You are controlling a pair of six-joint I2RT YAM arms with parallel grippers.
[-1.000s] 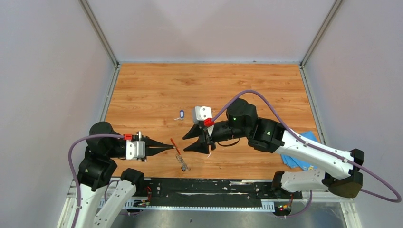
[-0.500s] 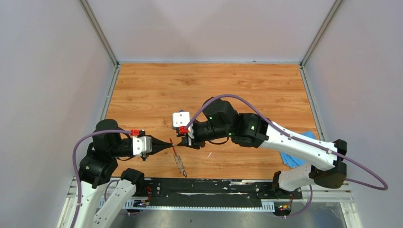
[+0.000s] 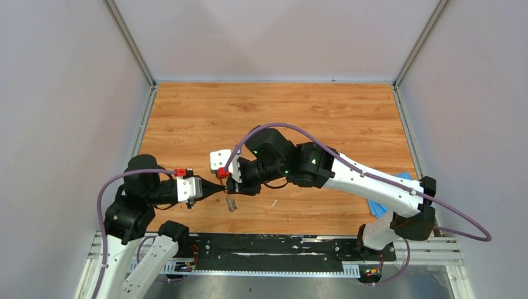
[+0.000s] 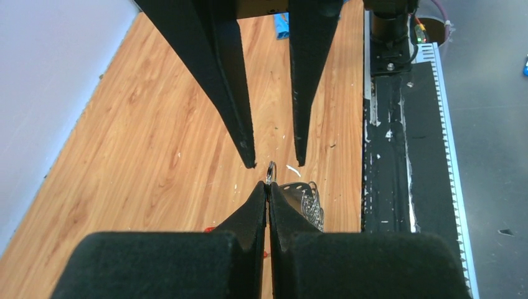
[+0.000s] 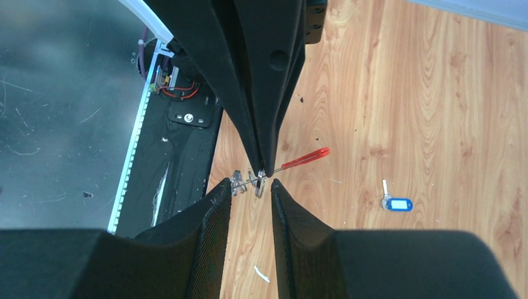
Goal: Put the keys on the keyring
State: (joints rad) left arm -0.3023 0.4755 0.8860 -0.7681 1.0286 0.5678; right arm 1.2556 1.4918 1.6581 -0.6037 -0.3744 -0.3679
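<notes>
My left claw (image 4: 268,185) is pinched tight on the keyring (image 4: 306,200). It grips a small wire loop at the top, so the fan of grey metal pieces hangs just below the tips. Whether those pieces touch the table (image 3: 324,112) I cannot tell. The red curved part (image 5: 305,157) sticks out to one side. My right claw (image 5: 249,184) is spread, one finger on each side of that loop, gripping nothing that I can see. The blue-headed key (image 5: 397,204) lies flat on the wood well apart from the keyring, on the side away from the arm bases. The black-headed key I cannot find in any view. I judge the keyring light but floppy: the pieces will swing and twist at any nudge, and thin bare wire is slippery. The second hold therefore belongs on the stiff loop itself, just beside the left tips. The key looks tiny and light, so I would take it by its oval head, the widest flat to pinch.
</notes>
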